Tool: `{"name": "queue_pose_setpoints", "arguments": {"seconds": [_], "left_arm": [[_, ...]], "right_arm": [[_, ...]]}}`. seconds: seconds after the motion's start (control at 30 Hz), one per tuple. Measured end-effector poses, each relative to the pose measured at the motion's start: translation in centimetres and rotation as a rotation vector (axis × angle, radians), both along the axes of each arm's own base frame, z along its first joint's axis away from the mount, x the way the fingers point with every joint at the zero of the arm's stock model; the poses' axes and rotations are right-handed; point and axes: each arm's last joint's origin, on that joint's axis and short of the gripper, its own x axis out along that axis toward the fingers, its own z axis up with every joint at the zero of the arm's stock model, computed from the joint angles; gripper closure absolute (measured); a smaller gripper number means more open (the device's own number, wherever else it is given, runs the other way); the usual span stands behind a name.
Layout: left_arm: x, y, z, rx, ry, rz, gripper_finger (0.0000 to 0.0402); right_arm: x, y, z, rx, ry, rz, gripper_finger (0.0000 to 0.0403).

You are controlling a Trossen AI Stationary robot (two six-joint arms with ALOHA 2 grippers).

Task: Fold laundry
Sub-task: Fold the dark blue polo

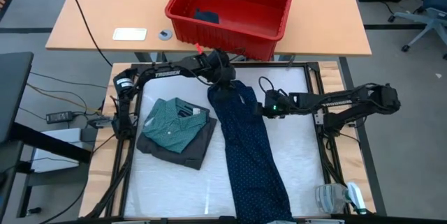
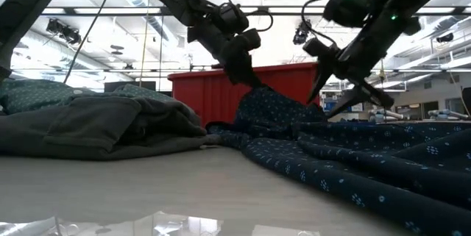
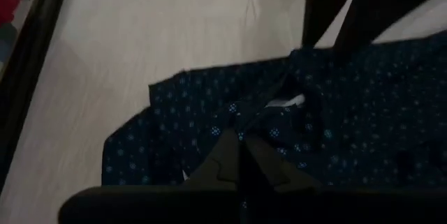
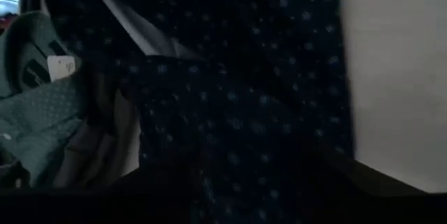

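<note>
Jaws of the left gripper [image 2: 246, 70] are clenching the navy shirt [image 1: 248, 147]; right gripper [image 2: 342, 93] jaws are hanging released above it.

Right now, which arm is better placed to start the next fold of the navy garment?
Probably left. The left gripper is shut on the navy garment at its top edge near the basket. The right gripper is open beside the cloth, holding nothing.
</note>
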Motion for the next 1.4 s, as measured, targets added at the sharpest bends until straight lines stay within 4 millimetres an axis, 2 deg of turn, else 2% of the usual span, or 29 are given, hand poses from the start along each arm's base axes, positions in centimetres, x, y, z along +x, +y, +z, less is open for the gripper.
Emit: {"name": "queue_pose_setpoints", "arguments": {"seconds": [0.1, 0.2, 0.3, 0.4, 0.43, 0.6, 0.73, 0.93, 1.03, 1.17, 1.27, 1.4], "left_arm": [[0.1, 0.4, 0.4, -0.021, -0.038, 0.023, 0.0399], [-0.2, 1.0, 0.5, -0.070, -0.052, 0.064, 0.0399], [-0.5, 1.7, 0.5, -0.100, -0.056, 0.103, 0.0399], [-0.9, 2.4, 0.5, -0.154, -0.058, 0.146, 0.0399], [-1.1, 2.7, 0.5, -0.183, -0.058, 0.158, 0.0399], [-2.0, 3.8, 0.4, -0.292, -0.049, 0.227, 0.0399], [-2.2, 4.0, 0.5, -0.363, -0.066, 0.192, 0.0399], [-2.1, 3.5, 0.7, -0.489, -0.093, 0.073, 0.0395], [-2.1, 3.1, 0.8, -0.540, -0.104, -0.001, 0.0395], [-2.5, 2.9, 0.9, -0.695, -0.113, -0.092, 0.0394], [-2.6, 2.6, 1.0, -0.783, -0.094, -0.113, 0.0394], [-2.5, 1.6, 0.7, -0.870, -0.030, -0.106, 0.0398]], "right_arm": [[0.4, -0.1, -0.5, 0.020, -0.010, -0.033, 0.0191], [0.4, -0.2, -0.7, 0.025, 0.002, -0.084, 0.0226], [0.4, -0.2, -0.8, 0.015, 0.013, -0.094, 0.0286], [0.3, -0.1, -0.5, -0.035, 0.015, -0.032, 0.0368], [0.4, 0.1, -0.3, -0.066, 0.008, 0.004, 0.0383], [0.3, 1.8, 0.9, -0.233, 0.000, 0.186, 0.0384], [0.2, 4.1, 1.3, -0.349, 0.005, 0.366, 0.0394], [0.0, 7.1, 1.5, -0.492, 0.016, 0.422, 0.0390], [0.2, 7.7, 1.7, -0.497, -0.021, 0.436, 0.0390], [0.9, 8.1, 2.5, -0.407, -0.167, 0.454, 0.0390], [1.2, 8.2, 3.0, -0.336, -0.248, 0.455, 0.0390], [1.2, 8.4, 2.8, -0.261, -0.256, 0.474, 0.0390]]}}
